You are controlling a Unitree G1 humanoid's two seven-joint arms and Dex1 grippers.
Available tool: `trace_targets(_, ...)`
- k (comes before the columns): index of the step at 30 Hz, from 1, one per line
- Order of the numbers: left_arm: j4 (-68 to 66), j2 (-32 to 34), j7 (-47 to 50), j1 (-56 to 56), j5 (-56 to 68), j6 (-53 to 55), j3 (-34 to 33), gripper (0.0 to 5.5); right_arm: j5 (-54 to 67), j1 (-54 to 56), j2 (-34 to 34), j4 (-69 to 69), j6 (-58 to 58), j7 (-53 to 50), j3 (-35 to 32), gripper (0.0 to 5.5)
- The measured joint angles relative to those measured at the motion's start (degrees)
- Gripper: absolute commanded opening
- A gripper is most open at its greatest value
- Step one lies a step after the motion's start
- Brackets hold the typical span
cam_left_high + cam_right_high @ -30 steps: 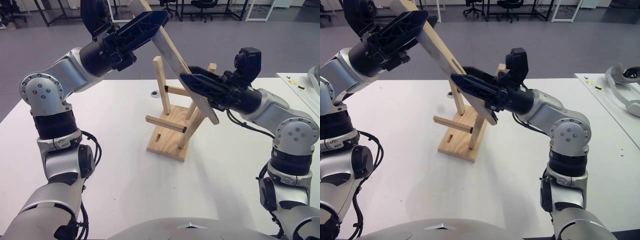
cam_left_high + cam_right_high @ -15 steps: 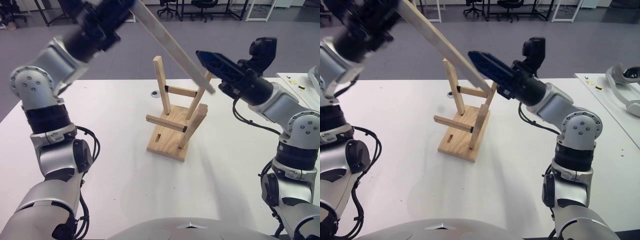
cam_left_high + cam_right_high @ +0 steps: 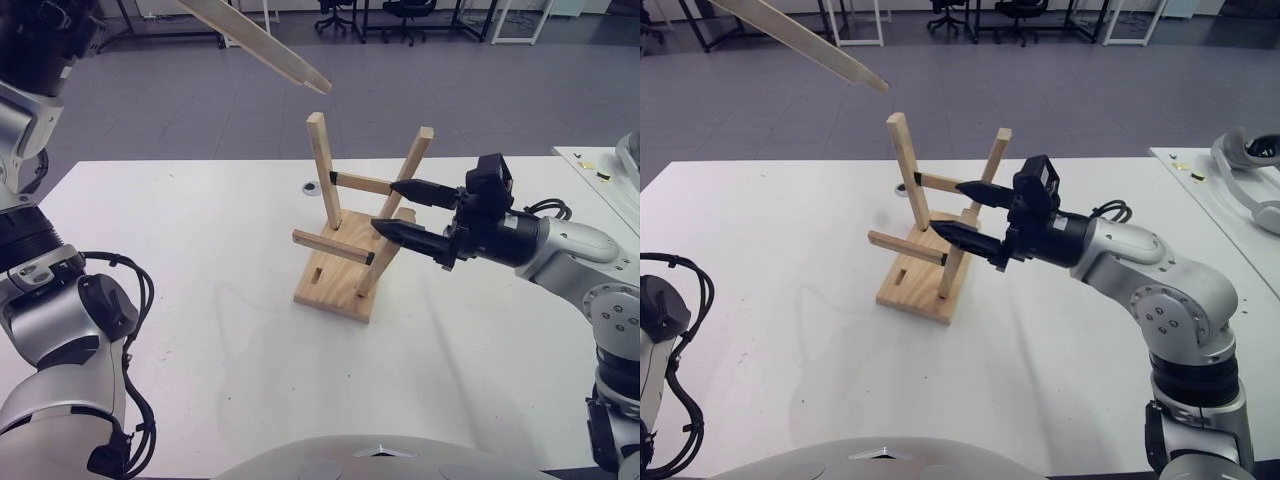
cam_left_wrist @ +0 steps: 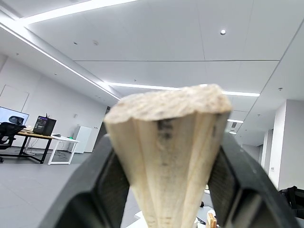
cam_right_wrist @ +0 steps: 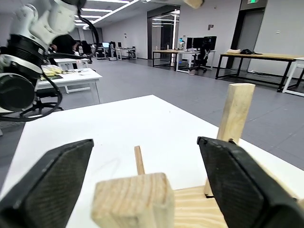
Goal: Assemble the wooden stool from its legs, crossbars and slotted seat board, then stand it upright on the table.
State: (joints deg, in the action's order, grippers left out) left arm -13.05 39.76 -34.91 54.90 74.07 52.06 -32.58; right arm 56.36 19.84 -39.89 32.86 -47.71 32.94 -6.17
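Observation:
The slotted seat board (image 3: pixel 335 288) lies flat on the white table (image 3: pixel 200 300) with three legs standing up from it and two crossbars (image 3: pixel 362 183), one between the back legs and one jutting from the near right leg with its left end free. My right gripper (image 3: pixel 383 205) is open, with its fingers on either side of the near right leg (image 3: pixel 378 255). In the right wrist view that leg's end (image 5: pixel 133 199) sits between the pads (image 5: pixel 52 185), untouched. My left gripper (image 4: pixel 166 142) is shut on a long wooden piece (image 3: pixel 265 45), held high above the table's far left, clear of the stool.
A small round grommet (image 3: pixel 310 187) is set in the table just behind the stool. A white headset-like object (image 3: pixel 1250 160) lies on a side table at the far right. Bare tabletop spreads to the left and front.
My left arm has swung the long wooden piece up and to the left, away from the stool. My right gripper has left that piece and dropped to the stool's near right leg, open.

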Motion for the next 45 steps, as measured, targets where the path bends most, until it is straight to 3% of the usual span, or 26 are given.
trace_targets(6, 4.3, 0.0, 1.9, -1.2, 1.4, 0.1, -1.8, 2.05, -4.4, -0.5, -2.8, -2.0, 2.1, 5.1, -0.7, 4.08)
trace_targets(10, 7.8, -0.2, 2.7, -3.8, 1.7, 0.1, -1.3, 2.05, -9.2, -0.6, -7.5, -10.0, 5.7, 10.6, -4.0, 4.08)
trace_targets(14, 9.1, 0.2, 1.6, -5.1, 0.7, 0.2, 0.7, 2.05, -9.7, -1.3, -7.7, -11.3, 6.1, 11.5, -4.9, 4.08)
trace_targets(19, 10.3, 7.7, -14.8, -16.0, -17.7, -5.9, 15.4, 2.05, -5.8, -1.3, -4.8, -11.4, 5.5, 10.4, -7.4, 4.08)
trace_targets(22, 5.6, 8.9, -25.9, -18.6, -25.5, -12.3, 21.6, 2.04, -3.0, 0.3, -3.8, -11.5, 4.9, 9.5, -8.5, 4.08)
trace_targets(28, 4.4, 0.9, -34.5, -20.8, -27.1, -21.5, 22.5, 2.04, -2.4, 0.7, -3.7, -12.1, 4.4, 9.3, -8.6, 4.08)
trace_targets(35, 3.7, -2.6, -41.9, -24.3, -36.5, -34.4, 28.2, 2.04, -1.9, 3.2, -3.7, -13.3, 4.1, 9.9, -8.5, 4.08)
trace_targets(45, 6.5, -6.2, -42.8, -25.2, -36.7, -37.4, 29.2, 2.04, -3.7, 5.7, -4.0, -16.7, 4.1, 13.1, -6.7, 4.08)
